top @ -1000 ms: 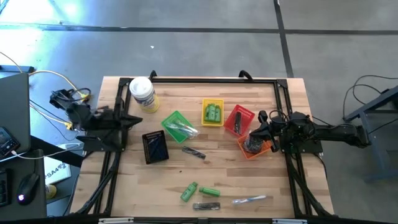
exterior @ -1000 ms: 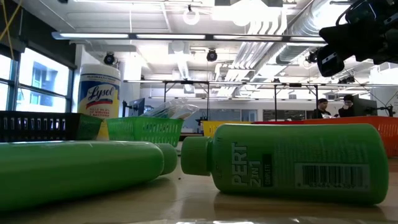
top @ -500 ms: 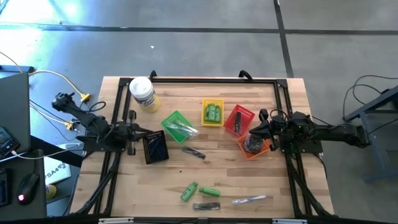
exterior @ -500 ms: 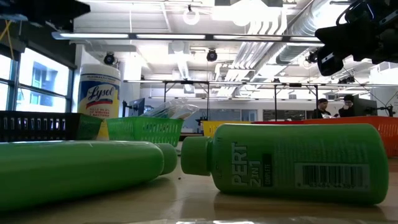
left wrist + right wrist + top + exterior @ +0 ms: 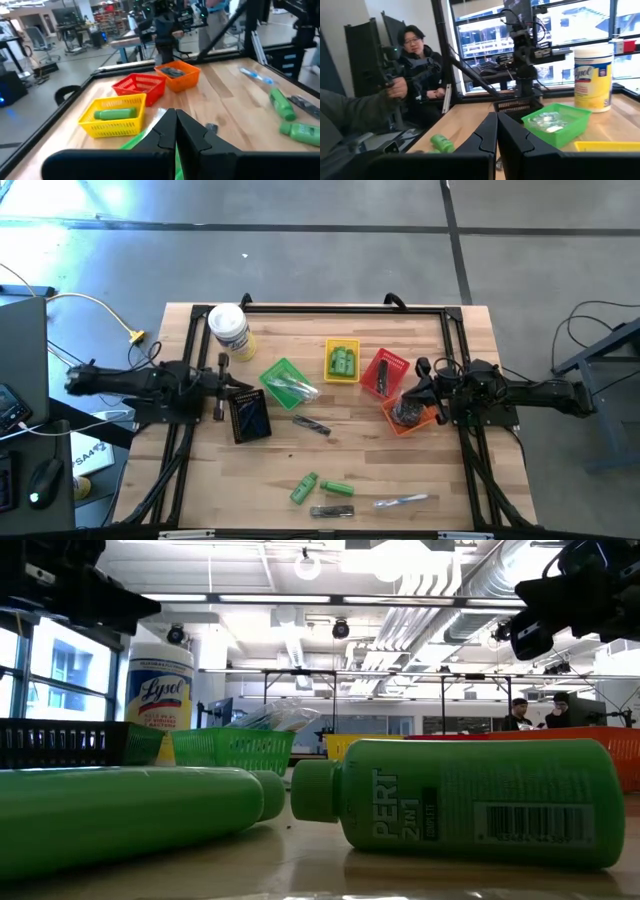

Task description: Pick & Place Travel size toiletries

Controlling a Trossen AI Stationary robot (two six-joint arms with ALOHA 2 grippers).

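Loose toiletries lie on the table's near part: two green bottles (image 5: 303,488) (image 5: 337,488), a dark comb (image 5: 332,511), a clear-wrapped piece (image 5: 405,501) and a dark stick (image 5: 312,425). The two green bottles fill the low view (image 5: 470,802). My left gripper (image 5: 240,388) is shut and empty, above the black basket's (image 5: 250,417) far edge; its fingers show closed in the left wrist view (image 5: 175,120). My right gripper (image 5: 408,388) is shut and empty above the orange basket (image 5: 410,416), which holds dark grey discs; its wrist view (image 5: 497,122) shows the closed fingers.
A green basket (image 5: 288,380) holds clear-wrapped pieces, a yellow basket (image 5: 342,361) holds green bottles, and a red basket (image 5: 385,372) stands beside the orange one. The white-lidded jar (image 5: 229,330) stands at the far left. A person (image 5: 415,60) sits beyond the table's near edge.
My left arm has unfolded and stretched out level. Its gripper has gone a little toward the table's right and near edges, over the black basket's far edge. In the low view it has come down into the upper left.
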